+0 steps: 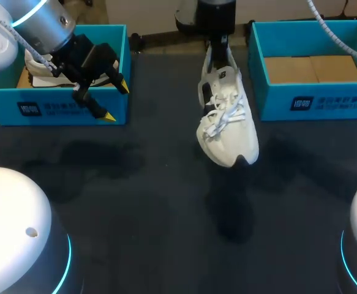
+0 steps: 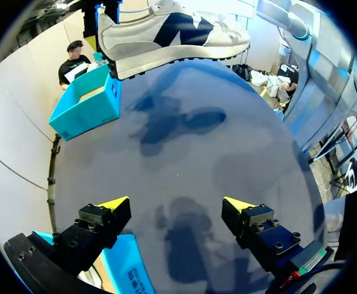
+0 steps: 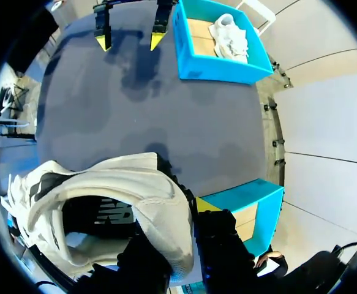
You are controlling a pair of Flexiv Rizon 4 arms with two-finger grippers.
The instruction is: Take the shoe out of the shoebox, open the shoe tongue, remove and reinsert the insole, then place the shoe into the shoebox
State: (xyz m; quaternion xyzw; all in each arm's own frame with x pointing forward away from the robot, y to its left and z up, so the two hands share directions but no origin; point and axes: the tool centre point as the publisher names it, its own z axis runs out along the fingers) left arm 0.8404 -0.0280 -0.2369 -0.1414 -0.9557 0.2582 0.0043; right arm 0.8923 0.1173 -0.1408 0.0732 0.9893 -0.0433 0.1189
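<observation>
My right gripper point(image 3: 173, 215) had the white shoe point(image 1: 227, 116) by its heel; in the right wrist view one yellow tip sat against the outside of the heel collar, while the other finger was hidden behind the collar, so I judged the grip closed on the heel rather than saw both contacts. The shoe hung clear of the dark table point(image 1: 166, 202), between the two boxes, with its toe lower than its heel and pointing towards the near edge, its laces up and its shadow on the cloth beneath.

My left gripper point(image 1: 116, 101) was spread wide with nothing between its fingers; it hovered over the front wall of the left shoebox point(image 1: 62, 107), its yellow tips pointing out over the table. Inside that blue box lay another white shoe point(image 1: 43, 70). The right shoebox point(image 1: 313, 101), also blue, stood on the far right of the table, just to the right of the held shoe, its brown cardboard floor showing.
</observation>
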